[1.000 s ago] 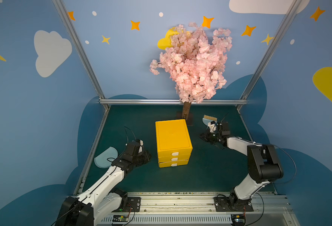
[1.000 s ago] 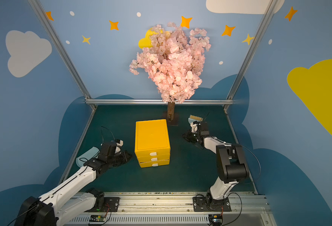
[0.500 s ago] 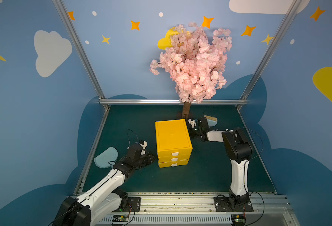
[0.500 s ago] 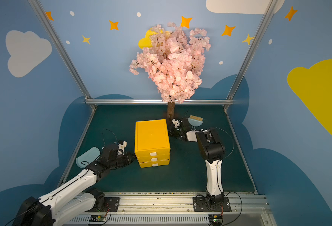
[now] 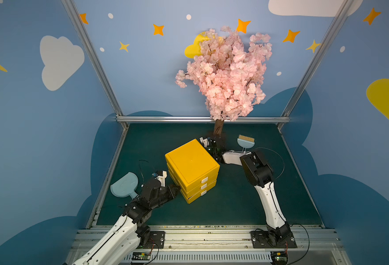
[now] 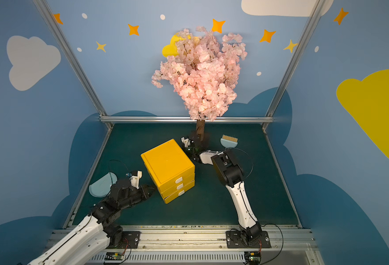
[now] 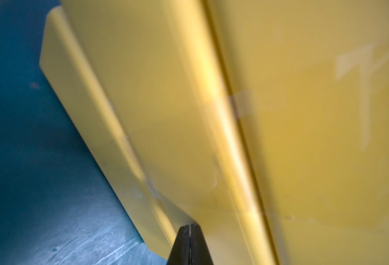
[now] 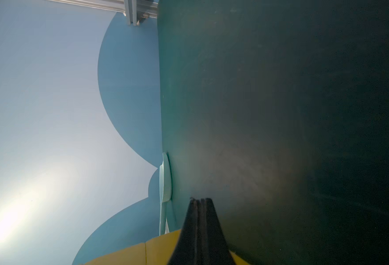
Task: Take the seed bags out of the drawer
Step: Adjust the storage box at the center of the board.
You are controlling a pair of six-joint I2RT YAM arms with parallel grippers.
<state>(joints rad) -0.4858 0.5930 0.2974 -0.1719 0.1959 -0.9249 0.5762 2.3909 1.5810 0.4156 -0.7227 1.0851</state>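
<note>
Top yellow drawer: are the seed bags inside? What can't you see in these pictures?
- The seed bags: none show. The top drawer is shut in both top views; its front hides the inside.
- The right claw: in both top views its tip is hidden behind the yellow cube; the right wrist view shows it shut.
- Left wrist view: blurred yellow wall; which drawer the shut left claw sits beside cannot be told.

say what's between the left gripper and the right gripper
The yellow three-drawer cube stands between them, as both top views show: left gripper at its near side, right gripper behind its far corner.
</note>
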